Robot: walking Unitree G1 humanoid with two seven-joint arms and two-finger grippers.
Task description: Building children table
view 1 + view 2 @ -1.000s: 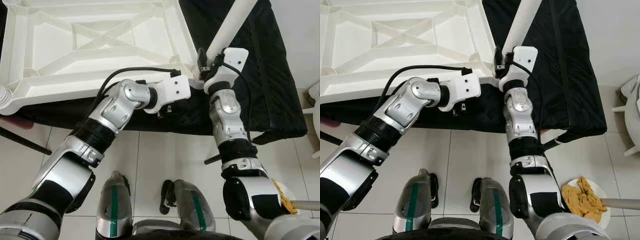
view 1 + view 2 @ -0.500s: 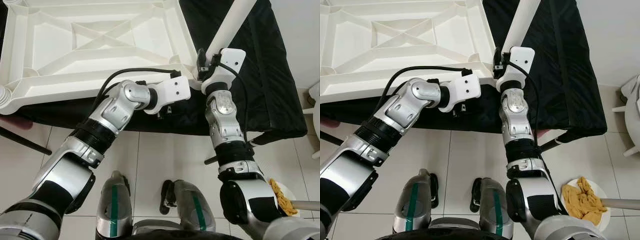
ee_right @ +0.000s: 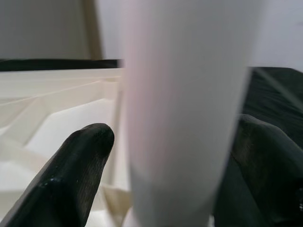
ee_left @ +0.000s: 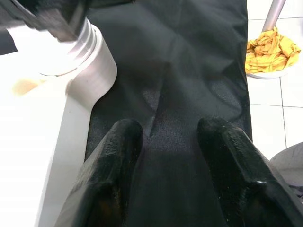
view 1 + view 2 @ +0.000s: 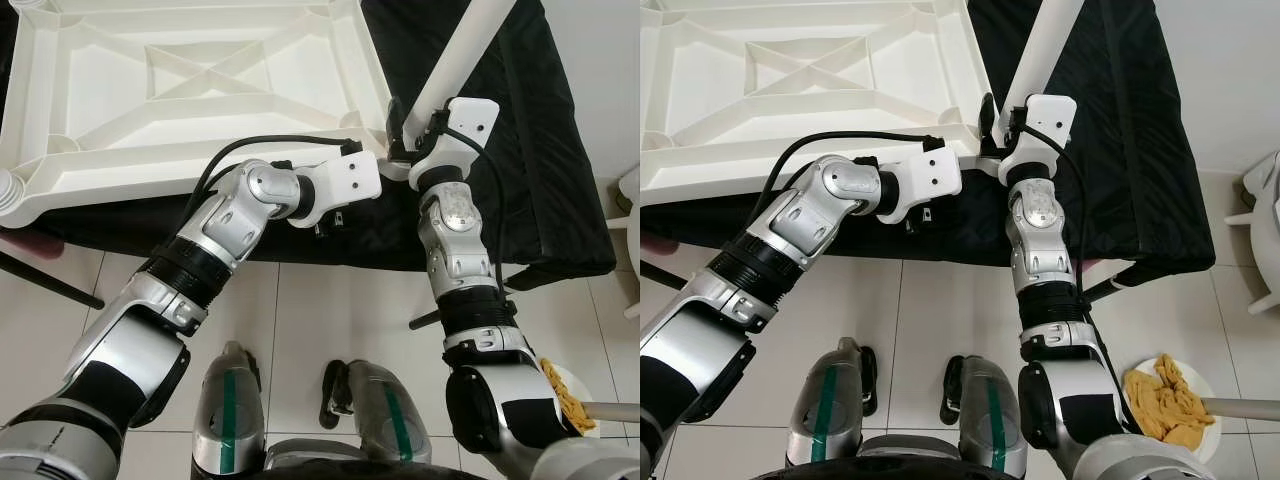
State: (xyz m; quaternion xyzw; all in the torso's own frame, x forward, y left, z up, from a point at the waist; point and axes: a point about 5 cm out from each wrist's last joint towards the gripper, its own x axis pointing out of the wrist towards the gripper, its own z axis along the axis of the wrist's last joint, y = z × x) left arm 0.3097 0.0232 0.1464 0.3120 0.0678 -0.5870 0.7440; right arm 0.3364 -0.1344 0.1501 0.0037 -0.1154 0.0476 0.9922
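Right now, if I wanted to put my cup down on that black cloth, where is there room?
The black cloth lies bare to the right of the white leg, out to its far edge. The near corner of the upturned tabletop is crowded: the right gripper's open fingers stand around the leg there, and the open left gripper hovers beside it.

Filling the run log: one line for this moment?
right claw: around table leg at tabletop corner | left claw: open, over black cloth

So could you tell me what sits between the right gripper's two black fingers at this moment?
The white table leg stands between the fingers of the right gripper, as the right wrist view shows, at a corner of the upturned tabletop.
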